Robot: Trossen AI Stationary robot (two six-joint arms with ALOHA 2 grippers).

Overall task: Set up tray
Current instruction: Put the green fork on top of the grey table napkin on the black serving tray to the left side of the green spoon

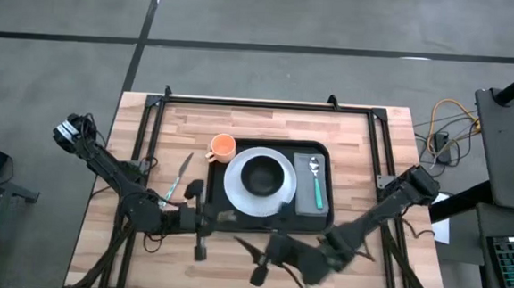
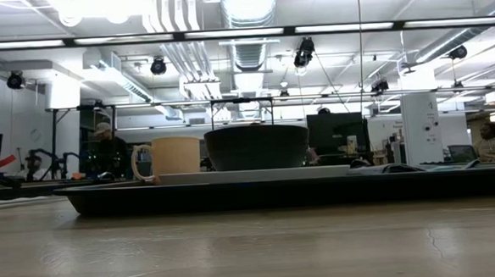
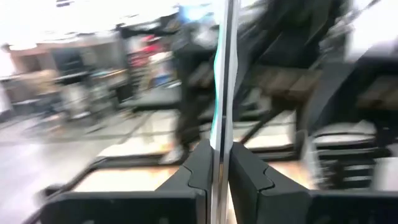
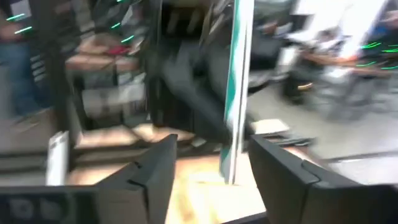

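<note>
Centrally on the light wooden slatted table (image 1: 357,257) lies the large black rectangular tray with a raised rim (image 1: 275,218), and most of the setting is already on it. A round white plate (image 1: 234,189) sits on its left part, carrying a dark round bowl (image 1: 260,174), so the bowl has a base under it. To the plate's right a grey rectangular napkin (image 1: 307,187) holds a silver spoon (image 1: 313,168) with a green handle, laid lengthwise. A small orange mug (image 1: 223,146) stands at the tray's far-left corner; whether it is on the rim or just off it I cannot tell. A silver utensil (image 1: 179,177) lies on the bare wood left of the tray, apparently not yet placed.

Nearer the table's front, just before the tray's front-left corner, the left gripper (image 3: 216,149) is clamped on a thin silvery strip with a teal edge (image 3: 217,93), held upright, likely a piece of cutlery bound for the tray. The right gripper (image 4: 208,146) hangs near the front edge, fingers spread wide, with a teal-edged strip (image 4: 235,93) in the gap; I cannot tell whether it touches either finger.
</note>
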